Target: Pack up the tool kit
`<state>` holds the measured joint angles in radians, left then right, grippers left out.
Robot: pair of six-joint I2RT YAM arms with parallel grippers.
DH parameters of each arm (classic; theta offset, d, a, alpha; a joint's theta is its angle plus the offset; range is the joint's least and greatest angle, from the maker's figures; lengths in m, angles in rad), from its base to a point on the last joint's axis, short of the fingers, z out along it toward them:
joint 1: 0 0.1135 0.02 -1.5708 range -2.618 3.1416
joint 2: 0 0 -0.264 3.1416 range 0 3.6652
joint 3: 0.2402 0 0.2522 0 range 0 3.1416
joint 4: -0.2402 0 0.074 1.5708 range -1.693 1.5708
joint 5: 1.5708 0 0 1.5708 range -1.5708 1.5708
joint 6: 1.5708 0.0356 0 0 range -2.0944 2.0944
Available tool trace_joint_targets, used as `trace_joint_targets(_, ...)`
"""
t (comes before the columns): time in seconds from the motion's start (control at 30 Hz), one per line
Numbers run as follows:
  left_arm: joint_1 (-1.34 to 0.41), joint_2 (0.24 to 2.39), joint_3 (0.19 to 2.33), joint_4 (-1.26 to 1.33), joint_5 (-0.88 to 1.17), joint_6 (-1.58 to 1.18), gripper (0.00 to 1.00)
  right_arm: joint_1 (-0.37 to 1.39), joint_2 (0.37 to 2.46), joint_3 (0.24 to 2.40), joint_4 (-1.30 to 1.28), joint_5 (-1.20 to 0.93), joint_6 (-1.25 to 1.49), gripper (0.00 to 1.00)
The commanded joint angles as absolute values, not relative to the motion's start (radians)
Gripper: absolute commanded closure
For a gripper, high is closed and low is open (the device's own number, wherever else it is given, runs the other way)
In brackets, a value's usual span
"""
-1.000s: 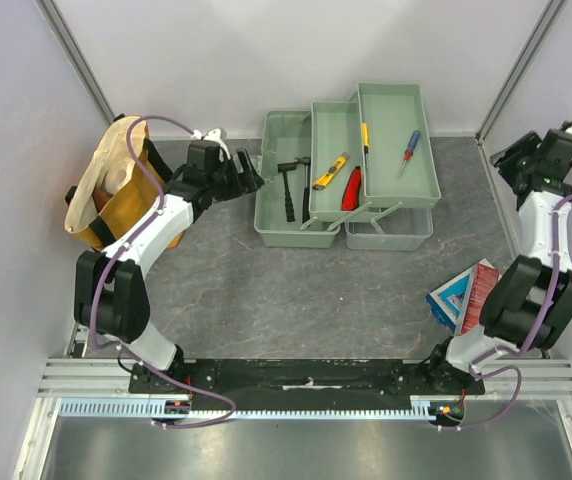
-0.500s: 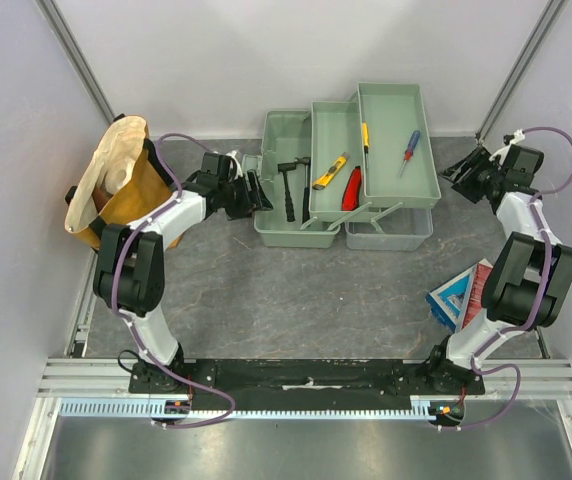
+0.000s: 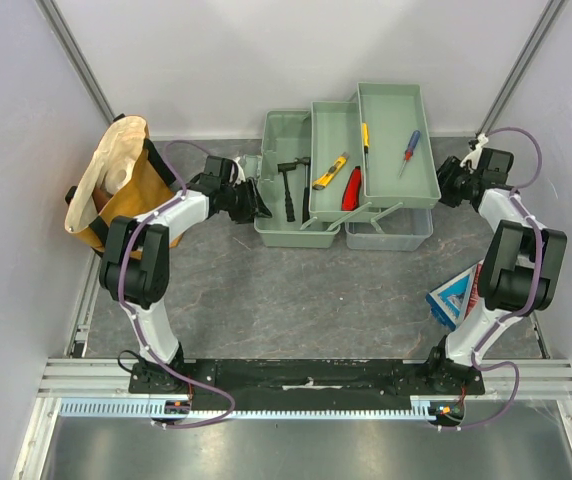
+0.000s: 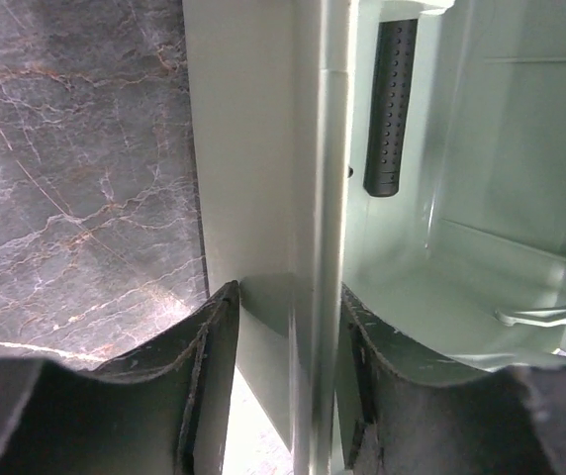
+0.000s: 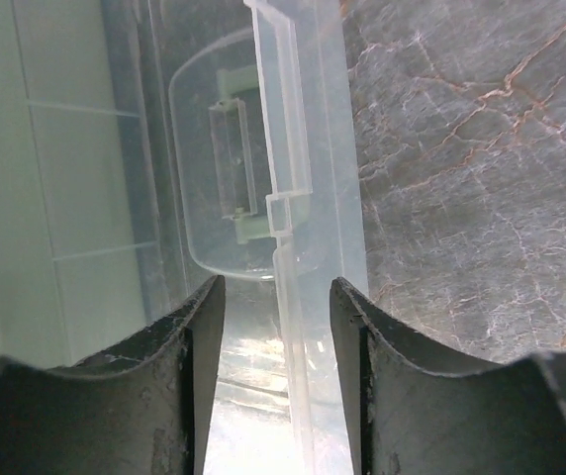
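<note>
The toolbox sits at the worktop's far edge, long axis left-right, trays fanned open. My left end effector straddles its left wall, unclenched; my right end effector straddles the clear lid, also unclenched.

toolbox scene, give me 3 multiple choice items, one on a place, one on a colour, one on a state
1. Where does the hammer lie?
A. in the toolbox's left compartment
B. on the bare table
C. in the cloth bag

2. What colour is the screwdriver handle in the far-right tray?
A. green
B. blue
C. white

3. How does the left gripper stand?
A. shut flat on the table
B. holding the hammer
C. open, straddling the toolbox wall

Key: 1 A, the top view shows it inside the left compartment; 2 B, its handle is blue; 3 C, the left wrist view shows a finger on each side of the wall.
</note>
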<state>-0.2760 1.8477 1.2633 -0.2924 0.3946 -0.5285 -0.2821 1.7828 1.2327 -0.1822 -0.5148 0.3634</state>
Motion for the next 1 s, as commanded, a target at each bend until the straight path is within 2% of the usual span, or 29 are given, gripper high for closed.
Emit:
trace_joint_targets(0.0, -0.268, 1.87, 1.298, -0.267, 0.443, -0.549, 0.56, -0.275, 1.801, 1.236, -0.196, -0.506, 0.319, 0.52)
trace_joint_targets(0.17, -0.268, 1.884, 1.315, -0.278, 0.477, -0.558, 0.67, -0.259, 1.805, 1.272, -0.248, -0.46, 0.324, 0.71)
trace_joint_targets(0.3, -0.27, 1.899, 1.325, -0.279, 0.506, -0.575, 0.7, -0.218, 1.779, 1.29, -0.287, -0.375, 0.285, 0.75)
trace_joint_targets(0.5, -0.273, 1.911, 1.333, -0.287, 0.511, -0.584, 0.77, -0.164, 1.735, 1.319, -0.334, -0.23, 0.258, 1.0)
trace_joint_targets(0.97, -0.294, 1.893, 1.305, -0.305, 0.401, -0.568, 0.83, -0.078, 1.595, 1.422, -0.406, 0.06, 0.173, 1.0)
